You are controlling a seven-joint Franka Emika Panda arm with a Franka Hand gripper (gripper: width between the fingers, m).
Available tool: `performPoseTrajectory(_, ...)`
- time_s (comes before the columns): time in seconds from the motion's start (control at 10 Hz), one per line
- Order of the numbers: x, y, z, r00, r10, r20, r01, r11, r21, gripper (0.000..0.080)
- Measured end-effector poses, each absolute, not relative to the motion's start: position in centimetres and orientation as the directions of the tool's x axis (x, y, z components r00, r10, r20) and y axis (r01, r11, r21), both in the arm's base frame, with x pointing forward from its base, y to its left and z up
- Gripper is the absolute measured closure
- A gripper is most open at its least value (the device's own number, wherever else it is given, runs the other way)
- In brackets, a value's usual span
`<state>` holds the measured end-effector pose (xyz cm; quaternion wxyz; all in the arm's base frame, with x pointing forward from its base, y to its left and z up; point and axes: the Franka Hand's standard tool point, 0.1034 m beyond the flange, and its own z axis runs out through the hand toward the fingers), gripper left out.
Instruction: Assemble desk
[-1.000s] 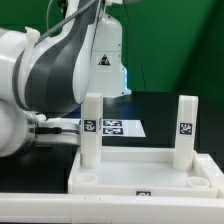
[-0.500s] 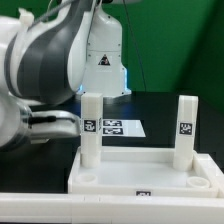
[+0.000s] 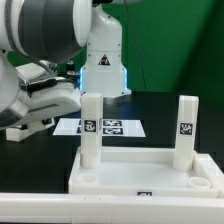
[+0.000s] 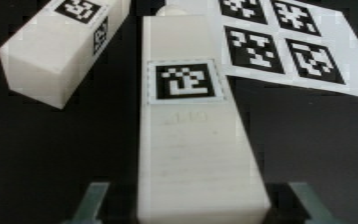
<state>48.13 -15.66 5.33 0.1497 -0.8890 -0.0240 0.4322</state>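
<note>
**Leg in the grip, two posts up on the tabletop**

The black table (image 3: 35,165) shows open dark surface on the exterior view's left, running right up to the tabletop's edge. That's the roomy side. The robot arm (image 3: 45,35) bulks over it, filling the upper corner.

The tabletop (image 3: 140,165) sits at the front, rim up, with its floor open between the posts. The first upright leg (image 3: 92,135) stands in the rear corner on the exterior view's left. The second upright leg (image 3: 186,130) stands in the rear corner on the right. Both are vertical and well apart.

Over to the wrist view. The gripper (image 4: 197,198) is clenched on the held leg (image 4: 194,120), with its fingers (image 4: 101,198) flanking the long sides at the near end. The loose leg (image 4: 51,60) lies just beside it, angled away, with a dark gap between their edges. The marker board (image 4: 286,40) lies flat past the held leg's far end, which crosses the board's edge in this view.
</note>
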Motion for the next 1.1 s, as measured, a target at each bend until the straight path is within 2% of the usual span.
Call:
performPoseTrajectory(0.2,48.6,-15.9,5.5,0.644,0.166,-0.746,-0.079,-0.956,-0.281,0.0508)
performPoseTrajectory(0.3,49.3,-15.9,6.6,0.640,0.171,-0.749,-0.081,-0.954,-0.287,0.0508)
performPoseTrajectory(0.4,51.9,-16.3,8.5,0.716,0.157,-0.680,-0.046,-0.962,-0.270,0.0508)
performPoseTrajectory(0.6,53.8,-16.6,11.3,0.790,0.128,-0.599,-0.033,-0.968,-0.250,0.0508)
performPoseTrajectory(1.1,55.5,-17.9,11.7,0.943,0.044,-0.329,-0.020,-0.982,-0.189,0.0508)
